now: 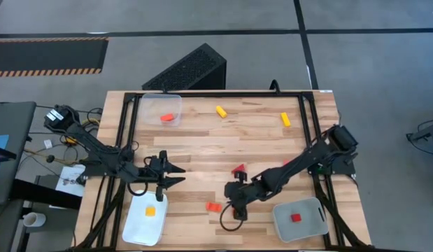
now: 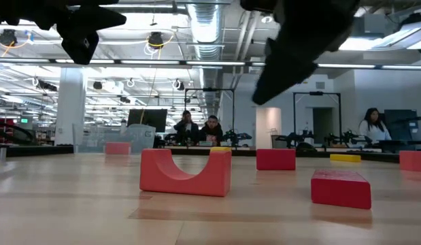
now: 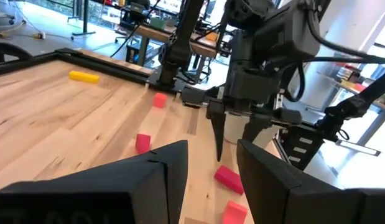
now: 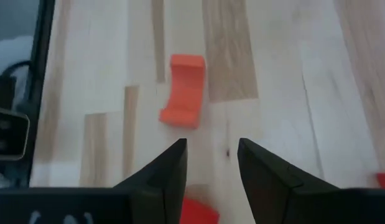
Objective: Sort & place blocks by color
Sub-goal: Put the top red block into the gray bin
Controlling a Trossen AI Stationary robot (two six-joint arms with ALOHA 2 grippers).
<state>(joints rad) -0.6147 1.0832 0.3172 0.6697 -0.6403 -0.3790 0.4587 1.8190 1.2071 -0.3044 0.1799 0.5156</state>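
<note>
My right gripper (image 1: 231, 204) hangs open, fingers pointing down, over the table's near middle. In its wrist view the fingers (image 4: 212, 144) frame bare wood; an orange arch block (image 4: 183, 90) lies just ahead and a red block (image 4: 198, 212) sits low between them. My left gripper (image 1: 180, 175) is open, held level above the table beside the white tray (image 1: 136, 227), which holds one yellow block (image 1: 150, 211). Two yellow bars (image 1: 220, 110) (image 1: 285, 119) lie near the far edge. More red blocks (image 1: 238, 169) rest flat mid-table.
A clear tray (image 1: 152, 105) at the far left holds an orange-red block (image 1: 167, 117). A grey tray (image 1: 310, 227) at the near right holds a red block (image 1: 296, 218). The table frame's black rails (image 1: 131, 119) run along the sides. People sit at desks beyond the table (image 2: 200, 128).
</note>
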